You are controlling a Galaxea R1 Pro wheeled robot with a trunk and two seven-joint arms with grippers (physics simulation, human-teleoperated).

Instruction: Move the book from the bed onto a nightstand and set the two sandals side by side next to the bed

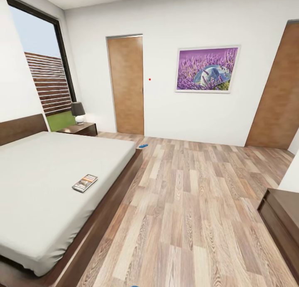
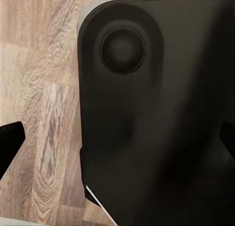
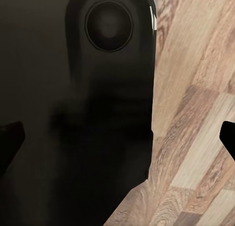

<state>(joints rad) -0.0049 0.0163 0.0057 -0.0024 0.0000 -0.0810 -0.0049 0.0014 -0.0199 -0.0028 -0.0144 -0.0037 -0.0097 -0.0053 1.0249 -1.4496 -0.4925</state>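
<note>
The book (image 1: 84,183) lies flat on the light-grey mattress of the bed (image 1: 45,183), near the bed's right edge. One blue sandal (image 1: 143,145) sits on the wood floor by the bed's far corner. A sliver of blue (image 1: 135,285) peeks in at the bottom edge of the head view, too small to identify. The nightstand (image 1: 83,129) stands beside the headboard under the window. In the left wrist view my left gripper (image 2: 117,142) has its fingertips far apart over the robot's dark body and the floor. My right gripper (image 3: 117,138) is likewise open with nothing held.
A dark-shaded lamp (image 1: 77,112) stands on the nightstand. A long dark bench (image 1: 282,220) runs along the right wall. Two wooden doors (image 1: 126,83) (image 1: 278,88) are shut in the far wall. Wide plank floor (image 1: 187,204) stretches between bed and bench.
</note>
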